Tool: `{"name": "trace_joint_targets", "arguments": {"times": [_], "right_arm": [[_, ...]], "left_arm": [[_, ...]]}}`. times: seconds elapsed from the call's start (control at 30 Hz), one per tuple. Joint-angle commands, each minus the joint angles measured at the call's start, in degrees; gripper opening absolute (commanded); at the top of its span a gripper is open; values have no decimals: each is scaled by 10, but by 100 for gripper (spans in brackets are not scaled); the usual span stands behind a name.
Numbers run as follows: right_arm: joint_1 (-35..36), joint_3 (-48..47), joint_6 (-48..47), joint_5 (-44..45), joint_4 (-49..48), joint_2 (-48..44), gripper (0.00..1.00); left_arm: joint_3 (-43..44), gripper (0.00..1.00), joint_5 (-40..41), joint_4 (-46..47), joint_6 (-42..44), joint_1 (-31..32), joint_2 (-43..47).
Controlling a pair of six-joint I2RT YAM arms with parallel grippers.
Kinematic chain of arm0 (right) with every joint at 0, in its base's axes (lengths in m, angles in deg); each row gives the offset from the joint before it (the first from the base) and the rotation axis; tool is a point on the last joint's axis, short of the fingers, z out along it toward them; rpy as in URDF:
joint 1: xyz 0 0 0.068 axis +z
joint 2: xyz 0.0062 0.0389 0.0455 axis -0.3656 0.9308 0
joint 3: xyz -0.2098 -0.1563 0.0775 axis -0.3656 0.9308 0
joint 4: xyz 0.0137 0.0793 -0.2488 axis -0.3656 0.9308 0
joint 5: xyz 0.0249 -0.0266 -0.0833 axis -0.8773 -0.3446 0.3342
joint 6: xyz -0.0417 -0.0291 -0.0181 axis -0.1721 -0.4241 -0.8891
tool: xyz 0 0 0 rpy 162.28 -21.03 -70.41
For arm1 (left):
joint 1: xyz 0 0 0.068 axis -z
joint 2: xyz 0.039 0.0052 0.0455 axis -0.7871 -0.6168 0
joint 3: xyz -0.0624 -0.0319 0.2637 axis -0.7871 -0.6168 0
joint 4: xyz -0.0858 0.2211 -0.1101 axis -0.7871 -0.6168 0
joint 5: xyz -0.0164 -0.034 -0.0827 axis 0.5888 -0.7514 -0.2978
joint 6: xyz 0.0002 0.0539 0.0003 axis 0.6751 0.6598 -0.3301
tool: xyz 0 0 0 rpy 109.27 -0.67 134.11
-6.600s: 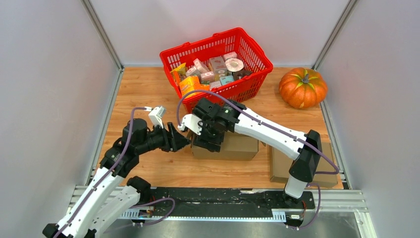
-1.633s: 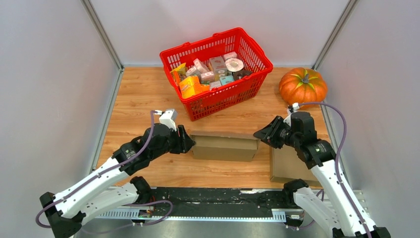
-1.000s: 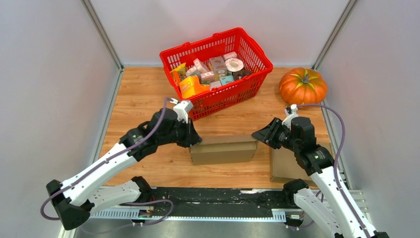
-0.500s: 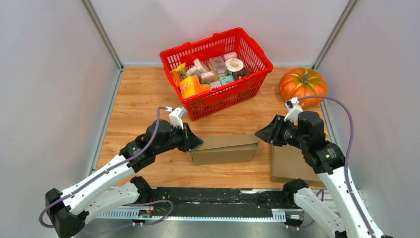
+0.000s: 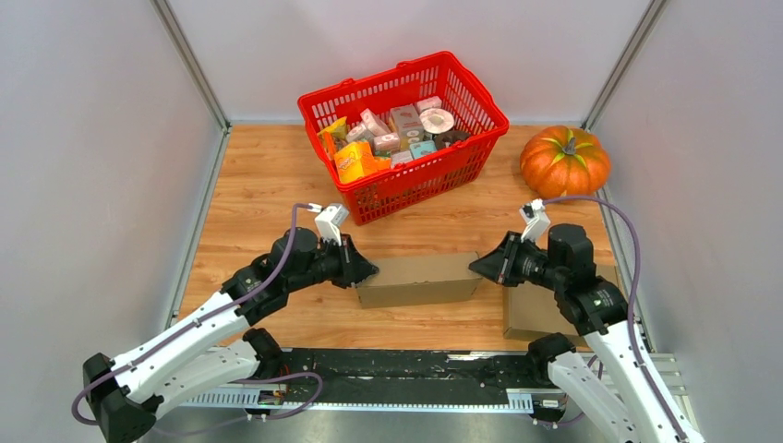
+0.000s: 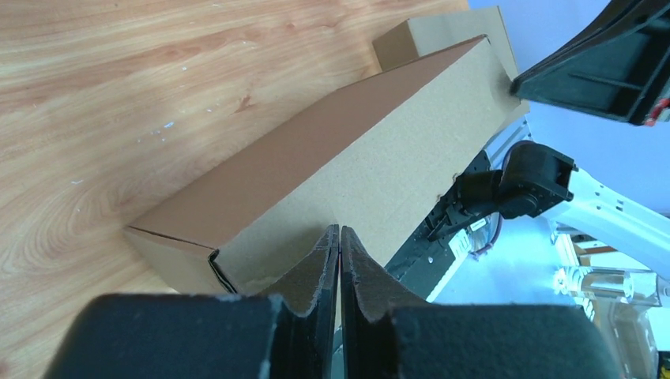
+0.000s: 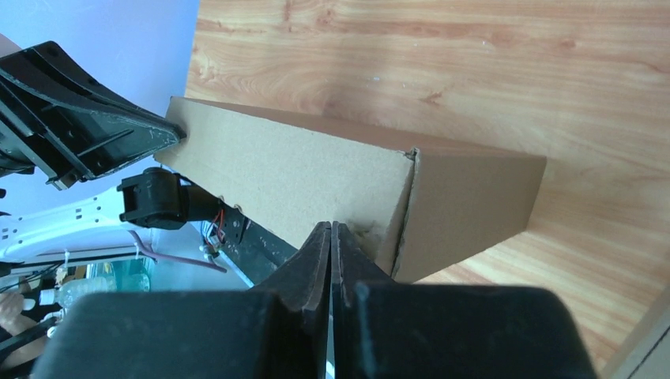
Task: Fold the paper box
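The brown paper box (image 5: 420, 279) lies closed, long and low, on the wooden table between my two arms. My left gripper (image 5: 367, 270) is shut, its tips against the box's left end with nothing between the fingers. In the left wrist view the shut tips (image 6: 340, 230) meet the box (image 6: 340, 158) near its front left corner. My right gripper (image 5: 478, 266) is also shut and touches the right end. In the right wrist view its tips (image 7: 330, 227) sit at the box (image 7: 316, 181) beside the right corner seam.
A red basket (image 5: 403, 129) full of small packages stands behind the box. An orange pumpkin (image 5: 564, 162) sits at the back right. A second cardboard box (image 5: 536, 309) lies under my right arm. A black rail (image 5: 397, 369) runs along the near edge.
My right gripper has shut and moved rightward to the box's right end. My left gripper moved rightward to touch the left end. The box shifted slightly.
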Motion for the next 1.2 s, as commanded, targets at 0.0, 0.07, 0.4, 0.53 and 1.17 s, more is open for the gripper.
{"name": "trace_joint_targets", "arguments": {"times": [0.0, 0.07, 0.4, 0.53, 1.17], "right_arm": [[0, -87, -20, -18, 24, 21, 8], [0, -77, -30, -18, 12, 40, 8], [-1, 33, 0, 30, 87, -63, 9], [-1, 7, 47, 12, 173, -34, 18], [-1, -25, 33, -6, 191, -8, 61]], "left_arm": [[1, 12, -8, -96, 22, 0, -6], [0, 12, -3, -97, 25, 0, -6], [-88, 16, 1, -96, -2, 4, 43], [-97, 19, 3, -147, -3, 13, 78], [-85, 62, 9, -204, -74, 40, 157]]}}
